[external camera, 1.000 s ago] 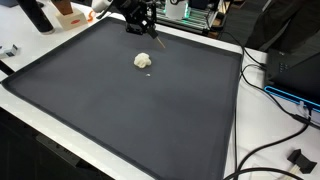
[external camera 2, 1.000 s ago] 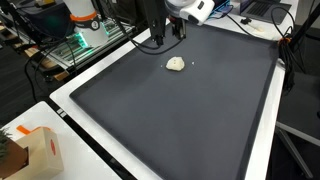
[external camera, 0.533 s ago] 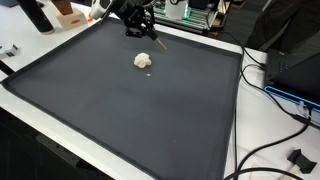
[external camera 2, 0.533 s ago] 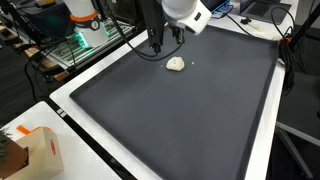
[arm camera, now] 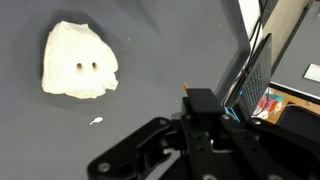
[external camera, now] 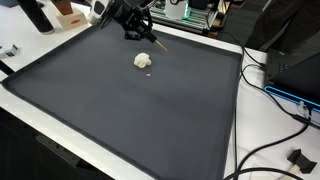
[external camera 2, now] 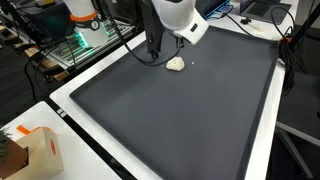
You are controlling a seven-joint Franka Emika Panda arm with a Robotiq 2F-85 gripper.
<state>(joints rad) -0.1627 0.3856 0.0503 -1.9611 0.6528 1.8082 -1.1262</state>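
A small white crumpled lump (external camera: 143, 61) (external camera 2: 176, 64) with two little holes lies on the black mat (external camera: 120, 110) (external camera 2: 180, 125). In the wrist view the lump (arm camera: 79, 62) sits at the upper left, with a tiny white crumb (arm camera: 96, 121) beside it. My gripper (external camera: 141, 30) (external camera 2: 155, 51) hovers just beyond the lump near the mat's far edge, tilted. It looks shut on a thin stick (external camera: 158, 42) whose orange tip (arm camera: 185, 89) shows above the dark gripper (arm camera: 197, 104). The fingertips themselves are in view.
The mat is framed by a white table rim (external camera: 60, 150). Cables (external camera: 268, 105) trail off one side. A cardboard box (external camera 2: 35, 150) stands at a near corner. Electronics with green lights (external camera 2: 78, 40) and a dark bottle (external camera: 35, 14) stand behind the mat's far edge.
The arm is still over the mat's far edge, and the gripper has dropped a little lower beside the lump. The lump has not moved.
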